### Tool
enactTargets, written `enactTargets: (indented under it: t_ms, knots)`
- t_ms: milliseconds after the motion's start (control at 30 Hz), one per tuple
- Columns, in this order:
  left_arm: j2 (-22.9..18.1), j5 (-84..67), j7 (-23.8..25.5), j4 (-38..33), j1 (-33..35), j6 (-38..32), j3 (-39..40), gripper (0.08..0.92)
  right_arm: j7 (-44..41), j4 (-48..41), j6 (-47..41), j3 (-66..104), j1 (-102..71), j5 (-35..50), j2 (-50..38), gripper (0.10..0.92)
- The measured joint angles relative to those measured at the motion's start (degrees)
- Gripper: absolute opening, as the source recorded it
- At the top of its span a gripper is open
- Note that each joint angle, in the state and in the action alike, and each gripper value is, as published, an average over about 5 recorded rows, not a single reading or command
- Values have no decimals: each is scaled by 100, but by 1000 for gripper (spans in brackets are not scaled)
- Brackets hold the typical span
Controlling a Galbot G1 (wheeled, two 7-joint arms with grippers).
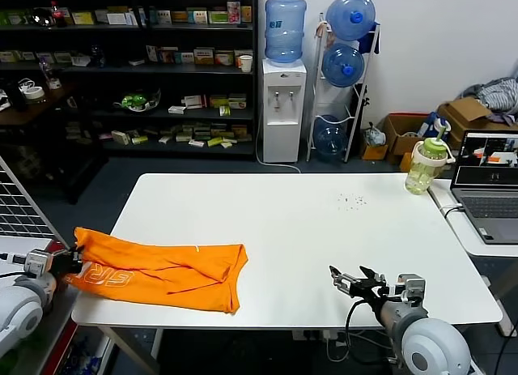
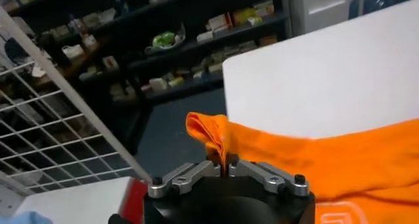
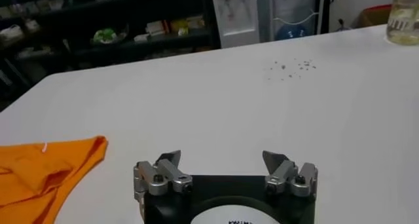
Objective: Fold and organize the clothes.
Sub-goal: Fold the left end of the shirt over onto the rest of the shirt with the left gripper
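Note:
The orange T-shirt lies crumpled and partly folded on the front left of the white table, with white lettering showing near its left end. My left gripper is at the table's left edge, shut on the shirt's left end; in the left wrist view the shirt bunches up between the closed jaws of my left gripper. My right gripper is open and empty, low over the front right of the table, well right of the shirt. The right wrist view shows my right gripper over bare table, with the shirt off to one side.
A green-lidded bottle stands at the table's back right corner. A laptop sits on a side table to the right. A white wire rack is at the far left. Small dark specks lie on the table. Shelves and a water dispenser stand behind.

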Motion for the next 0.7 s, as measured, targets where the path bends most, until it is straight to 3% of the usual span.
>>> enactTargets:
  t_ms: [133, 333, 700]
  knots:
    - [-364, -727, -443, -466, -203, 232, 157, 121, 62, -5, -31, -56, 5, -4, 45, 823]
    - [-1281, -1609, -1132, -966, -669, 474, 627, 121, 154, 10, -61, -37, -46, 5, 60, 823]
    - [-2530, -2022, -1761, -1326, -1335, 664, 1468, 121, 245, -68, -74, -12, -65, 20, 127, 823]
